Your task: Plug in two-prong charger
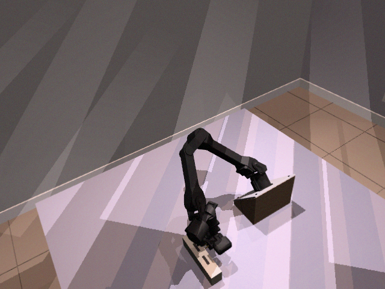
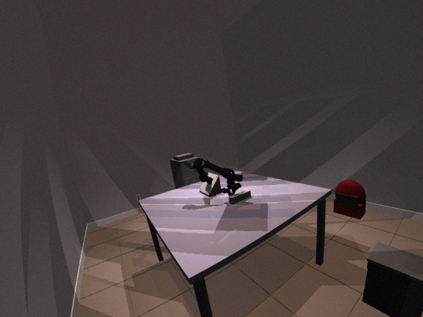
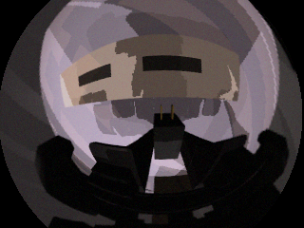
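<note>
The beige power strip lies on the table below the arm's wrist. Its top shows two dark slots; in the wrist view they are a left slot and a right slot. My gripper is shut on the dark charger. Two thin golden prongs stick out toward the strip. In the wrist view their tips show just short of the strip's near edge, below the right slot and outside it. The gripper covers part of the strip in the top view, and the height gap cannot be told.
The arm's wedge-shaped stand stands on the table behind the strip. Away from the table are a red rounded object, a dark cabinet and another cabinet at the back.
</note>
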### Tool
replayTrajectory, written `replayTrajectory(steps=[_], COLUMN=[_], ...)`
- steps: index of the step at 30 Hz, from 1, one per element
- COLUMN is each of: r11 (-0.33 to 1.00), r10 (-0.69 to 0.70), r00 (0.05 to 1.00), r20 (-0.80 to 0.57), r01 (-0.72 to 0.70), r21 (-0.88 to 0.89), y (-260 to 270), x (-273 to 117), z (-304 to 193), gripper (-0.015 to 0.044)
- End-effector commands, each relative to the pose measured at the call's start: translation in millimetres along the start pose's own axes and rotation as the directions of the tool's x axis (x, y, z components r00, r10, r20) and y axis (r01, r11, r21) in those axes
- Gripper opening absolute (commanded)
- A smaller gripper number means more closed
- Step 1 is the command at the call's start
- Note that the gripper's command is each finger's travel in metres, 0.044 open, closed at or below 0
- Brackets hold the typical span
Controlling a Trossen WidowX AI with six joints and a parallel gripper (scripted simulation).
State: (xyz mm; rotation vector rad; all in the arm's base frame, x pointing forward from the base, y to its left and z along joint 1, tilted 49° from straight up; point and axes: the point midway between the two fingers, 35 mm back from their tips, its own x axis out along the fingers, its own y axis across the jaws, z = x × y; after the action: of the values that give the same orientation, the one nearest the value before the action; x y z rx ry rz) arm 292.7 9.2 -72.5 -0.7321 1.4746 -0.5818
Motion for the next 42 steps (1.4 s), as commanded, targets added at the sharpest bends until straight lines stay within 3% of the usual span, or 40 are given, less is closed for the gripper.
replayTrajectory(steps=[1,42], r11=[1.0,1.0], r10=[-0.003,-0.003], r00=[1.0,1.0], r20=[0.002,0.002], r01=[0.003,0.003], r21=[0.007,0.007], y=[-0.5,-0.7], x=[-0.3,-1.1], z=[1.1,9.3], gripper=[0.0,0.0])
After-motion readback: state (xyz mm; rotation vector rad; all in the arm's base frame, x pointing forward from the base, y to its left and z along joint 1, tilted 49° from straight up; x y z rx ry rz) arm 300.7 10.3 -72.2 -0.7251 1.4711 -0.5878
